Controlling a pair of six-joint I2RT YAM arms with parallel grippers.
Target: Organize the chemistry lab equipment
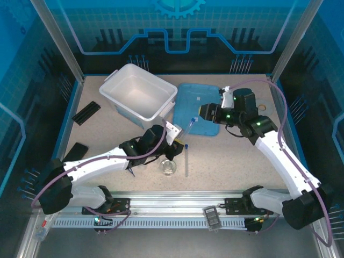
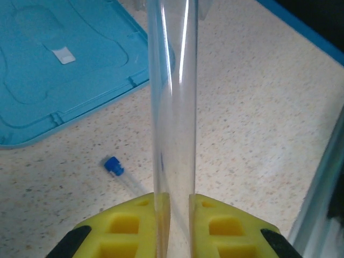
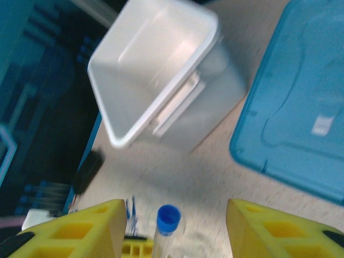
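Observation:
A slim clear tube [image 2: 172, 107] stands between the yellow fingers of my left gripper [image 2: 179, 201], which is shut on it. From above, that left gripper [image 1: 174, 130] holds the tube [image 1: 191, 125] tilted toward the blue lid, its blue cap uppermost. My right gripper [image 3: 174, 210] is open around the capped end [image 3: 168, 219], with its fingers well clear of it. The right gripper [image 1: 202, 112] hovers over the lid. A second capped tube [image 1: 186, 158] lies on the table beside a small glass beaker [image 1: 167, 166]. Blue tweezers [image 1: 130, 171] lie partly under the left arm.
An open white bin [image 1: 141, 91] stands at the back, with a blue lid [image 1: 185, 97] flat to its right. Two black strips [image 1: 86, 113] [image 1: 75, 151] lie at the left. A tape ring [image 1: 263, 109] sits by the right wall.

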